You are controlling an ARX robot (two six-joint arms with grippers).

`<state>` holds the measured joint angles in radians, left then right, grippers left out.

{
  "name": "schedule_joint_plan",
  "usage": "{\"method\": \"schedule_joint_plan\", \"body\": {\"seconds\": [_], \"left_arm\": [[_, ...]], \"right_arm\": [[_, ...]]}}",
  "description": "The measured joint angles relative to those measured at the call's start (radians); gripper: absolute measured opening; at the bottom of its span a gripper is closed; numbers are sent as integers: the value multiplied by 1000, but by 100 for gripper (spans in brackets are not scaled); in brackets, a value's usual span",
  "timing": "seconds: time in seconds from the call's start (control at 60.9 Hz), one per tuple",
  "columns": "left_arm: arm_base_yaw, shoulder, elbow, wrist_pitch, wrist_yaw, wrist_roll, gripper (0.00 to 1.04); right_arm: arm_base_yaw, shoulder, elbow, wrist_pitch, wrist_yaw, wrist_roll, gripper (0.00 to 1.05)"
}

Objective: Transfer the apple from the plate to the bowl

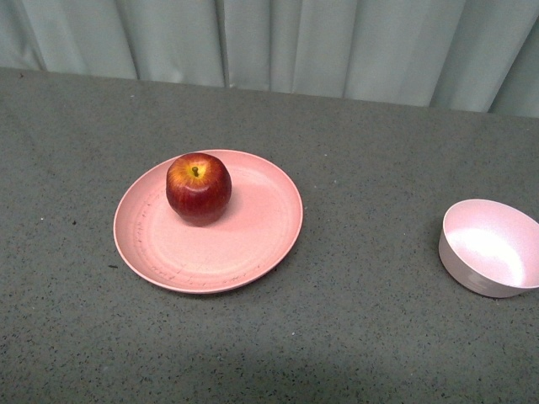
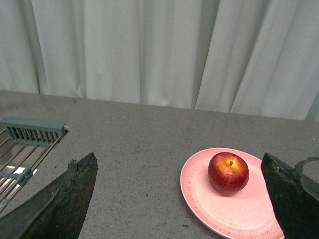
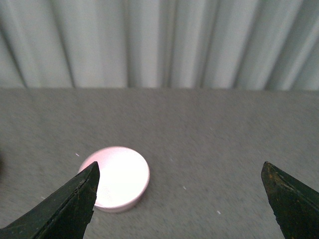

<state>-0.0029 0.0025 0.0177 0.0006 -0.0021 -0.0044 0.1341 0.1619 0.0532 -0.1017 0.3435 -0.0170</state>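
A glossy dark-red apple (image 1: 199,188) with a yellow patch at its stem stands upright on the far left part of a wide salmon-pink plate (image 1: 244,244). The pale pink bowl (image 1: 492,247) sits empty at the right edge of the front view, well apart from the plate. Neither arm shows in the front view. In the left wrist view, my left gripper (image 2: 179,167) is open above the table, with the apple (image 2: 228,173) and plate (image 2: 234,214) ahead toward one finger. My right gripper (image 3: 180,172) is open too, the bowl (image 3: 121,178) lying beside one fingertip (image 3: 88,181).
The objects rest on a grey speckled tabletop (image 1: 370,337). A pale curtain (image 1: 295,42) hangs behind the table's far edge. A grey wire rack (image 2: 25,144) shows at the side in the left wrist view.
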Motion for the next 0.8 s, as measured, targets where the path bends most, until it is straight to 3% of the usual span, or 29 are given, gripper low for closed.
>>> {"method": "schedule_joint_plan", "body": {"seconds": [0.361, 0.656, 0.804], "left_arm": [[0, 0, 0, 0, 2, 0, 98], [0, 0, 0, 0, 2, 0, 98], [0, 0, 0, 0, 2, 0, 98]], "right_arm": [[17, 826, 186, 378, -251, -83, 95], [-8, 1418, 468, 364, -315, -200, 95], [-6, 1548, 545, 301, -372, -227, 95]]}}
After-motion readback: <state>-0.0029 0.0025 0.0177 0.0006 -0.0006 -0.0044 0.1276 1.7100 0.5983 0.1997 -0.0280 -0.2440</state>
